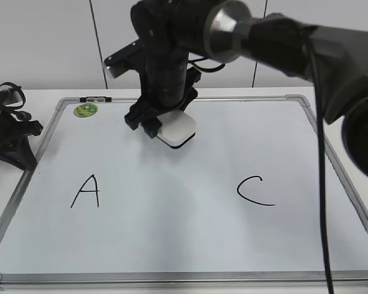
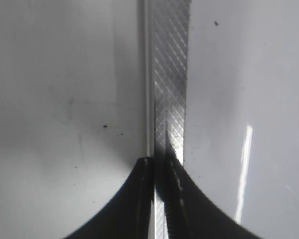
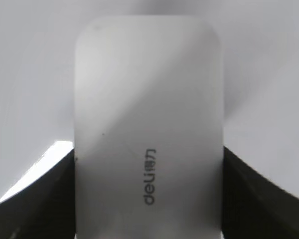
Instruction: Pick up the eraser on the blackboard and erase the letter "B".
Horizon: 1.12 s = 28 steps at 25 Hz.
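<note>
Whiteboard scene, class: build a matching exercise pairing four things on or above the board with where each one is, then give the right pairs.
Things:
1. letter A
2. letter C
3. green sticker
4. eraser

Places:
a. right half of the blackboard
b. far left corner of the board
c. held in the right end effector, near the far edge
d. left half of the board

Pairs: 1-d, 2-a, 3-b, 4-c
</note>
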Available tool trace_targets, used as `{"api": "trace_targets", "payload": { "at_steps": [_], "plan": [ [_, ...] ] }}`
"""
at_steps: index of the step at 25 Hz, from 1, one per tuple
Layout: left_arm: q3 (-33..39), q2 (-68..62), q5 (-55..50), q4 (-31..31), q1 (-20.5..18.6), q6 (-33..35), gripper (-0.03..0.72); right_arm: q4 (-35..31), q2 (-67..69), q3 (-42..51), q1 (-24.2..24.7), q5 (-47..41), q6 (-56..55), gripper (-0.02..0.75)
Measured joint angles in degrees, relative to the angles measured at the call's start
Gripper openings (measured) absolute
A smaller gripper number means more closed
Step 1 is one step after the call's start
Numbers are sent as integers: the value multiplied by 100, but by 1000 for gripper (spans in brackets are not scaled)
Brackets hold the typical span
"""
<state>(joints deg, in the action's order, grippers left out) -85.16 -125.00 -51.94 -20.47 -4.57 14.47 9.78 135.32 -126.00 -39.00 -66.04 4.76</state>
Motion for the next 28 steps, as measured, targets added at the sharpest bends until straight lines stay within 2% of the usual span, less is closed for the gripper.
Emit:
{"api": "trace_targets", "payload": {
  "at_steps": [7, 11, 17, 21, 28],
  "plan": [
    [0, -8, 11, -9, 0, 0, 56, -25, -841, 219, 383, -323, 27, 539],
    [0, -8, 11, -9, 0, 0, 57, -25, -1535, 1098, 807, -254, -10, 539],
    [0, -8, 11, -9, 0, 10, 57, 29, -2918, 3279, 1471, 837, -476, 539],
    [0, -8, 11, -9, 0, 10, 57, -18, -3586, 4644, 2153, 1577, -732, 539],
    [0, -8, -1, -22, 0, 10, 58, -299, -3763, 5500, 3041, 2255, -791, 539]
  ]
}}
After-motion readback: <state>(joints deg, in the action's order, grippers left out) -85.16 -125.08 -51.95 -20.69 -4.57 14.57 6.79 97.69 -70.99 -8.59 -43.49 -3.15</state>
